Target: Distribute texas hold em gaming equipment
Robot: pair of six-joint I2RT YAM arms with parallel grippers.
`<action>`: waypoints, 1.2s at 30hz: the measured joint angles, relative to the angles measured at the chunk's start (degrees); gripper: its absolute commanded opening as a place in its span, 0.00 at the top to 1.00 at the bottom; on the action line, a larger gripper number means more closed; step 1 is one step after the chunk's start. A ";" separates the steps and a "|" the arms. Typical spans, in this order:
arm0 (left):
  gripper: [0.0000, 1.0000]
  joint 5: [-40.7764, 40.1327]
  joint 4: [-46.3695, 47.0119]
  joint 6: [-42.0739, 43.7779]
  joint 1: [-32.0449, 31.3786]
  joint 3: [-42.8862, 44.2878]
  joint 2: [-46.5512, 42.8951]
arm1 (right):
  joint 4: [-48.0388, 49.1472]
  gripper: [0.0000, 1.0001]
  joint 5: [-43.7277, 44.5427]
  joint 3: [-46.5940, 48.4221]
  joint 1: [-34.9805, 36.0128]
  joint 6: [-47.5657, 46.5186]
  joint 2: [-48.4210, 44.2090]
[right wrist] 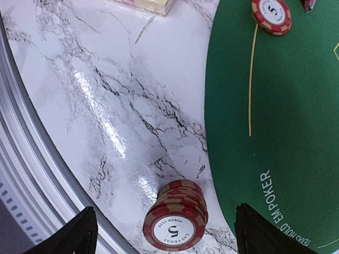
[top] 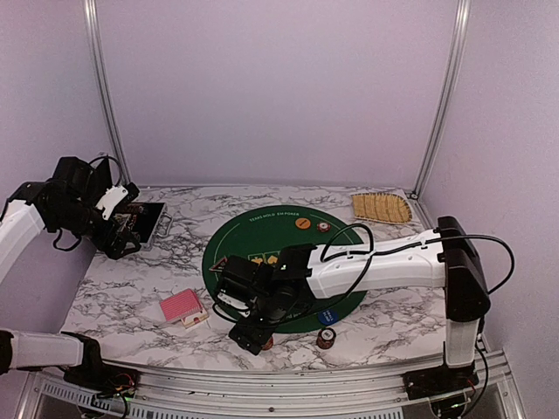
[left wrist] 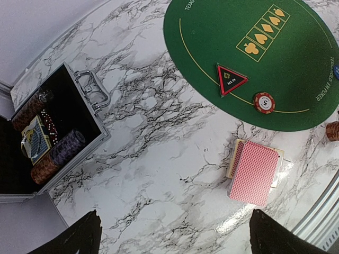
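A stack of red-and-white poker chips [right wrist: 177,222] stands on the marble just off the green mat [right wrist: 286,121]. It sits between the wide-apart fingers of my open right gripper [right wrist: 164,235], and neither finger touches it. A single chip [right wrist: 271,14] lies on the mat's edge. From above, my right gripper [top: 253,334] is low at the front, with a second chip stack [top: 325,338] and the blue disc [top: 327,316] to its right. The red-backed card deck [left wrist: 254,172] and the black triangular marker [left wrist: 230,79] show below my open, empty left gripper [left wrist: 177,238]. An orange disc [top: 302,223] lies at the mat's far edge.
The open black-and-silver case [left wrist: 90,114] at the left holds rolls of chips and a card pack, and my left gripper [top: 125,234] hovers by it. A tan woven tray [top: 382,207] lies at the back right. The metal table rail [right wrist: 32,174] runs close to the chip stack.
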 measured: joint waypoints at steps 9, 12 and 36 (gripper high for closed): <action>0.01 0.04 0.00 -0.02 0.00 0.00 -0.02 | 0.20 0.25 1.09 -1.14 0.00 0.17 0.09; 0.01 0.07 0.00 -0.02 0.00 0.00 -0.02 | 0.24 0.27 1.22 -1.90 0.00 0.22 0.15; 0.01 0.07 0.00 -0.02 0.00 0.00 -0.02 | 1.88 0.65 0.20 -3.48 -0.74 -0.07 0.90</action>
